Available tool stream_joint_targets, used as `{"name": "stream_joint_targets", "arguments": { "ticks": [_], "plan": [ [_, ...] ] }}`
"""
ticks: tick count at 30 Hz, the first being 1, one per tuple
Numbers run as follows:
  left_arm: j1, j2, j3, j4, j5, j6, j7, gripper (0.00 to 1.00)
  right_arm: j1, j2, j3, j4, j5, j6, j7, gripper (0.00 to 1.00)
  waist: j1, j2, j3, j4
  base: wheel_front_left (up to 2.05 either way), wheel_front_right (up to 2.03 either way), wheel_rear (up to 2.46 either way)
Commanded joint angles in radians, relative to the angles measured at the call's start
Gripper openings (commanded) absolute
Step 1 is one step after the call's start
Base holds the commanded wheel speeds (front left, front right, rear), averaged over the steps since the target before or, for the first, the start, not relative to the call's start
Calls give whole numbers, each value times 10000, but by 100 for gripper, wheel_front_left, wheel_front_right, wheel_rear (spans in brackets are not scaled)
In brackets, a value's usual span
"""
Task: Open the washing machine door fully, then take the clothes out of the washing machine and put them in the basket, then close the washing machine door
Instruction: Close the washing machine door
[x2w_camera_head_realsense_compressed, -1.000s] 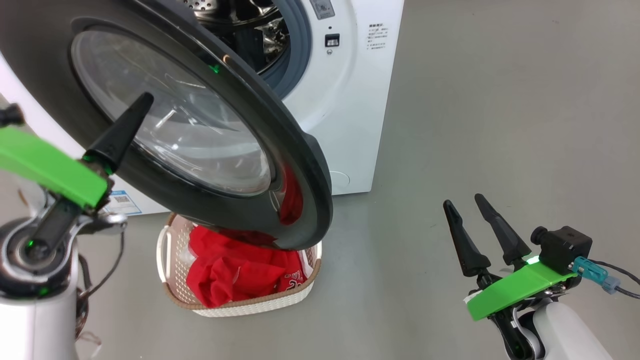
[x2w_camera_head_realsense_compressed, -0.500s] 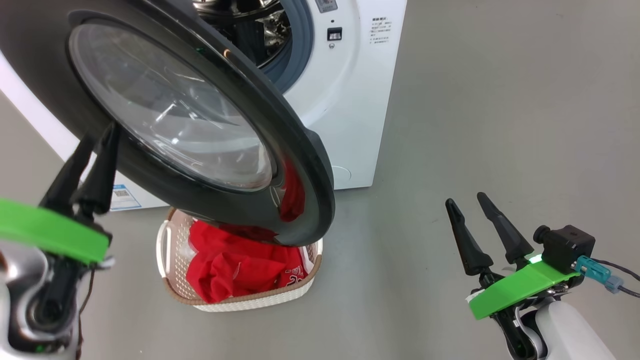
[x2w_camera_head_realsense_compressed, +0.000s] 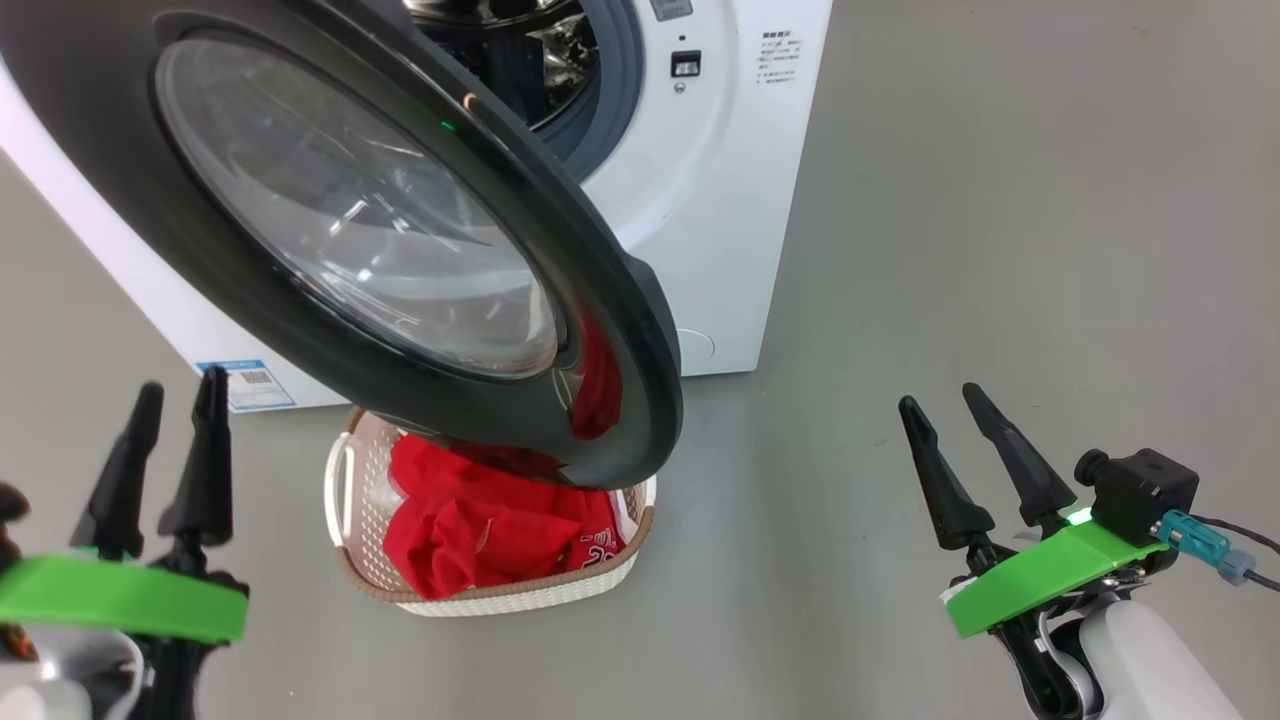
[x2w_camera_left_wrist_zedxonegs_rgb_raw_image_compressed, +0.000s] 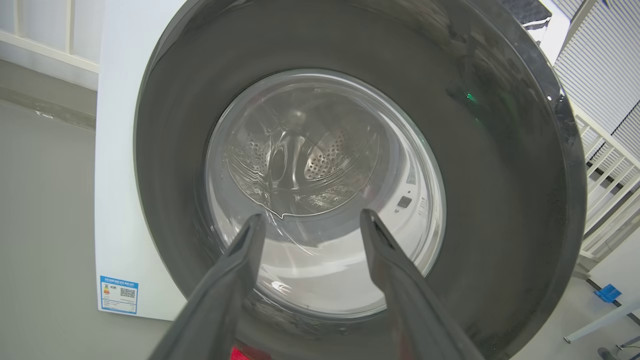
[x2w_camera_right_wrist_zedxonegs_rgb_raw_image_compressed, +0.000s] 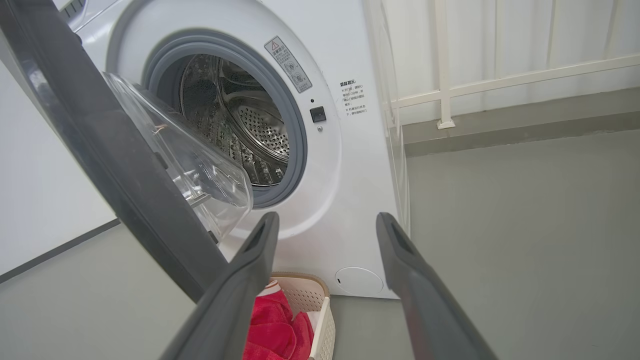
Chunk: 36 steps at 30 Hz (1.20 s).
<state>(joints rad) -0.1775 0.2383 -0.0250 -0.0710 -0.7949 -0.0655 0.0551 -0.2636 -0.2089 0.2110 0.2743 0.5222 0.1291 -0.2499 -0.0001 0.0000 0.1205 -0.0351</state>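
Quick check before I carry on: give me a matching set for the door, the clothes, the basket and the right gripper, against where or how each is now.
1. washing machine door
2. clothes
3. basket
4. right gripper

A. on the floor, beneath the door
B. fingers apart, holding nothing
C. swung out above the basket
D. red heap inside the basket

Pairs: 1-C, 2-D, 3-A, 4-B

The left gripper (x2w_camera_head_realsense_compressed: 181, 381) and right gripper (x2w_camera_head_realsense_compressed: 938, 395) each had two long, tapered black fingers above a flat bright-green bracket (x2w_camera_head_realsense_compressed: 1050, 582). The right wrist bore a black camera block (x2w_camera_head_realsense_compressed: 1140, 488), a teal connector (x2w_camera_head_realsense_compressed: 1190, 530), a dark cable (x2w_camera_head_realsense_compressed: 1250, 535), a lit green indicator (x2w_camera_head_realsense_compressed: 1076, 517) and a white forearm shell (x2w_camera_head_realsense_compressed: 1150, 665).
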Motion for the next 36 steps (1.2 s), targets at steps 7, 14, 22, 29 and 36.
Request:
{"name": "stream_joint_targets", "arguments": {
  "ticks": [7,14,22,29,36],
  "plan": [
    [484,190,144,379,1346,-148,-1668,100,-208,-164,238,-239,-95,16,-119,100,1,0,-66,83,0,0,0],
    [863,62,45,925,2049,-33,-2633,100,-186,-229,245,-247,-85,16,-119,100,1,0,-103,115,0,0,0],
    [1135,-121,5,1010,2750,109,-3052,100,-160,-224,252,-274,-93,16,-119,100,1,0,-110,131,0,0,0],
    [1255,-430,119,1089,3243,146,-3154,100,-152,-228,291,-235,-93,16,-119,100,1,0,-123,176,0,0,0],
    [1213,-756,285,1157,3528,35,-3166,100,-216,-280,354,-225,-83,16,-119,100,1,0,-130,200,0,0,0]
  ]
}}
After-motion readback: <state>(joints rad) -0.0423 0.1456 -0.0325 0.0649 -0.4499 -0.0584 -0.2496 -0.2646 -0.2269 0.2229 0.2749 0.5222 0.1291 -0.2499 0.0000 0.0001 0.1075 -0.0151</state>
